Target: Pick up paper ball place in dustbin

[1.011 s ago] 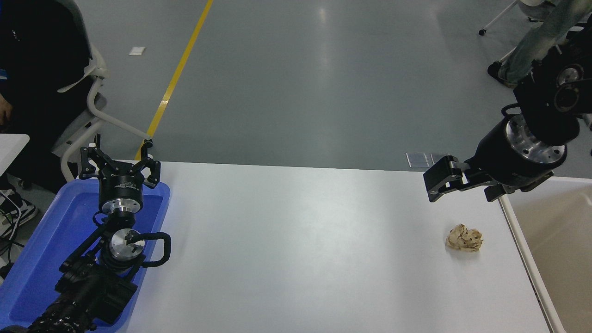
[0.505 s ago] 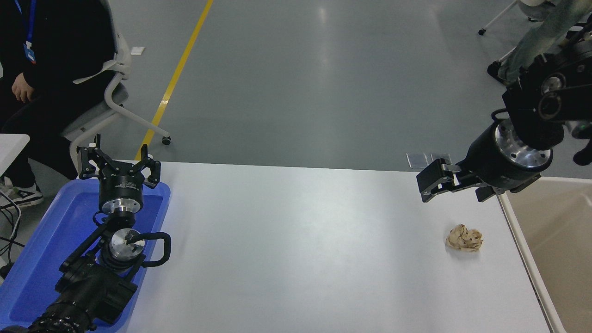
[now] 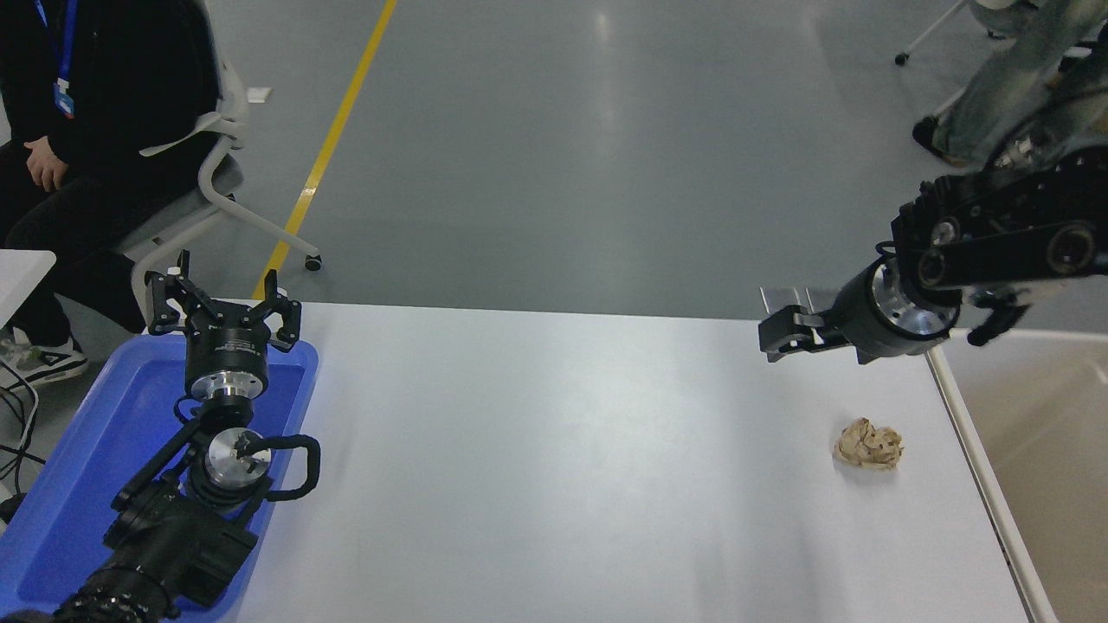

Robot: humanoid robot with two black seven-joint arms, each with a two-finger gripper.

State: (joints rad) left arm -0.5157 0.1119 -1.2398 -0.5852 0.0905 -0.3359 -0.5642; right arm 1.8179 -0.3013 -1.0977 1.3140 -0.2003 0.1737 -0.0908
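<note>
Left gripper (image 3: 223, 298) parked over the blue tray (image 3: 86, 450) at the table's near-left, fingers spread, nothing in them. Paper ball (image 3: 869, 444) lies loose on the white table (image 3: 554, 450) toward its right edge. Right gripper (image 3: 776, 331) hovers above and beyond the ball, apart from it, finger state unclear; dustbin (image 3: 978, 450) stands just right of the table.

you have a white table (image 3: 554, 450) in front of you. the paper ball (image 3: 868, 444) lies directly on it near the right edge, and a blue tray (image 3: 86, 484) sits at the left edge, well apart from the ball.
</note>
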